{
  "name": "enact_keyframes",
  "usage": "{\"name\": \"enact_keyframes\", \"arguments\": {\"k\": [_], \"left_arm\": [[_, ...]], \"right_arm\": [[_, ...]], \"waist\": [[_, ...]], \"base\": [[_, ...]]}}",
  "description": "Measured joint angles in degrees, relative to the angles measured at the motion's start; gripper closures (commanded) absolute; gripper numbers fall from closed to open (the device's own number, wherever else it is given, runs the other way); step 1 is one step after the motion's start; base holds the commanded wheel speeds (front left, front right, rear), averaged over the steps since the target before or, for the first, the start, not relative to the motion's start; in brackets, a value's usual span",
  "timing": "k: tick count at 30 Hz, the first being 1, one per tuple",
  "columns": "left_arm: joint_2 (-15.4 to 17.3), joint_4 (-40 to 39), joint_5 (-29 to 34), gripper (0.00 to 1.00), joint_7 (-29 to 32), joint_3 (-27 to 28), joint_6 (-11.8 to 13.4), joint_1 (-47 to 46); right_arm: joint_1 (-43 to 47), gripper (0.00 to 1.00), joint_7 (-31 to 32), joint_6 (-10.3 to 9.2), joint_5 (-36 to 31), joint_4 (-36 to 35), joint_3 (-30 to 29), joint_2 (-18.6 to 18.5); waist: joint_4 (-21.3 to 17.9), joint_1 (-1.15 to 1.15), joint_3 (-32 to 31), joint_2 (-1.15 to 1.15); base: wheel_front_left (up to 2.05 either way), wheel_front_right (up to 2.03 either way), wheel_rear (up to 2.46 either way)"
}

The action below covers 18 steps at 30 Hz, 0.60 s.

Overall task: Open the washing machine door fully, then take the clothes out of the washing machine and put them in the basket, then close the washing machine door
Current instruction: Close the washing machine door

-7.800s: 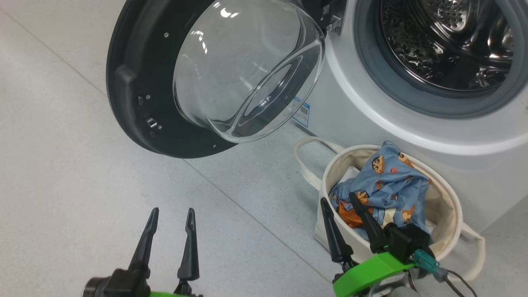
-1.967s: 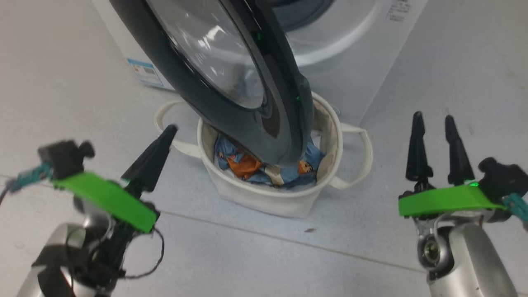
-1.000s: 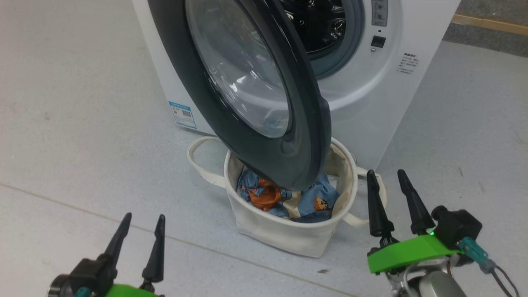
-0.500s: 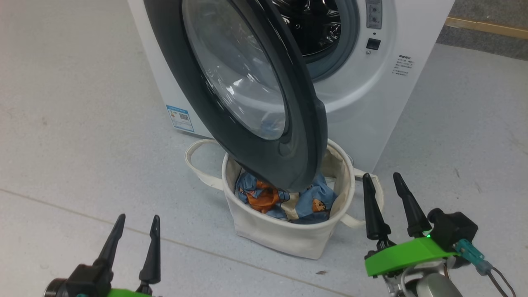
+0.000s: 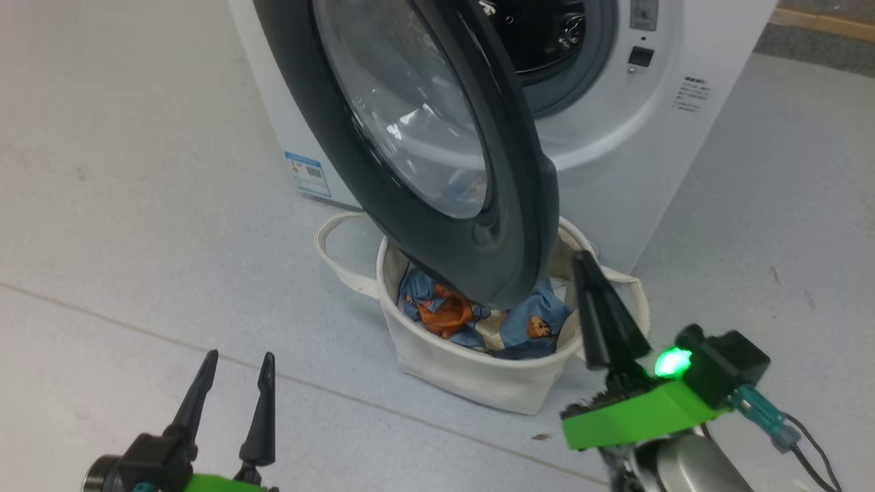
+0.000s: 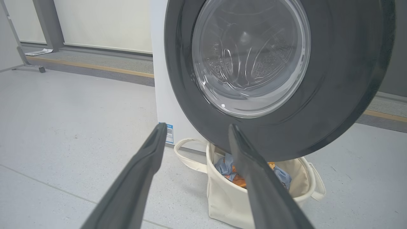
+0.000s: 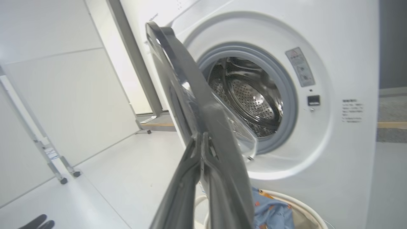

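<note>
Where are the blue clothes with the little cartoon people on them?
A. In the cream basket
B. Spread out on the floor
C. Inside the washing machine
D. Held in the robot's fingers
A: the clothes lie bunched inside the basket, which stands on the floor in front of the washing machine, below the lower edge of the washing machine door.

— The washing machine door (image 5: 526, 205), just beyond the right gripper (image 5: 586, 260)?
— Glossy black rim, smooth clear glass bowl.
— And right beside that gripper?
— The basket (image 5: 472, 372), matt cream canvas. The clothes (image 5: 530, 328) inside are soft printed cloth.
— Farther ahead of it?
— The washing machine (image 5: 615, 198) has a smooth white shell and a shiny perforated steel drum (image 7: 251, 98). The floor (image 5: 137, 225) is matt, speckled grey.
</note>
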Motion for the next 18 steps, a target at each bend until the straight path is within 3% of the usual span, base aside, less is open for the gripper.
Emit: {"name": "enact_keyframes", "arguments": {"k": [4,9,18], "left_arm": [[-0.94,0.3,0.48,0.0,0.0,0.16,-0.58,-1.05],[-1.79,0.64,0.8,0.0,0.0,0.21,-1.01,-2.69],[-3.08,1.85,1.1,0.0,0.0,-0.54,-1.8,-5.88]], "right_arm": [[-3.16,1.0,0.0,0.0,-0.19,-3.05,4.85,-0.03],[-5.97,1.0,0.0,0.0,-1.36,-1.8,9.92,-0.07],[-10.95,1.0,0.0,0.0,-2.88,3.6,10.38,-0.4]], "waist": [[0.85,0.0,1.38,0.0],[1.97,0.0,3.45,0.0],[4.12,0.0,7.8,0.0]], "base": [[0.0,0.0,0.0],[0.0,0.0,0.0],[0.0,0.0,0.0]]}}
